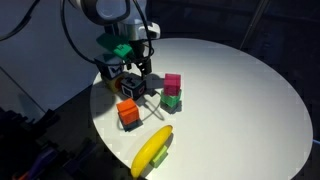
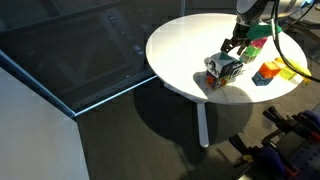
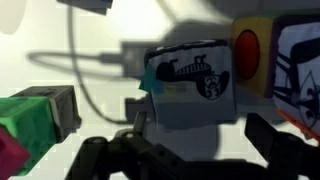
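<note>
My gripper hangs low over the left part of the round white table, right above a small grey box with a dark printed logo. In the wrist view the box stands between my two dark fingers. The fingers are spread apart and there is a gap on the right side. The jaws are open and hold nothing. In an exterior view the gripper is just above the same box.
An orange cube sits on a blue one in front of the box. A pink cube sits on a green cube. A banana lies near the table's front edge. The shadow of the arm's cable falls beside the box.
</note>
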Tool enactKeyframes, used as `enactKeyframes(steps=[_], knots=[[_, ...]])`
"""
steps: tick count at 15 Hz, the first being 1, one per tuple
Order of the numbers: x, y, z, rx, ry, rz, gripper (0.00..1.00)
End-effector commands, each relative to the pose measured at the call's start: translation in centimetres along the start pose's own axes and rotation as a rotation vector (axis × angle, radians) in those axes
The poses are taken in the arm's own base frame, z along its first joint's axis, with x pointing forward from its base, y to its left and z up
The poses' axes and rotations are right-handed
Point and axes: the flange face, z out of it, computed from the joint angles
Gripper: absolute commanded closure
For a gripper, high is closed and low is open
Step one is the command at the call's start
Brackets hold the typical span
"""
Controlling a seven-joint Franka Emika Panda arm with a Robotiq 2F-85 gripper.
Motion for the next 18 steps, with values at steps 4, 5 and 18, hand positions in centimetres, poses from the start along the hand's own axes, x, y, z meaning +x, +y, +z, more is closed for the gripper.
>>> enactKeyframes(steps=[4, 5, 18], knots=[[0.5, 0.6, -0.3, 0.017, 0.019, 0.003, 0.0], [0.6, 0.6, -0.4, 0.018, 0.02, 0.008, 0.0], [2.2, -0.8, -1.1, 0.006, 0.042, 0.044, 0.0]])
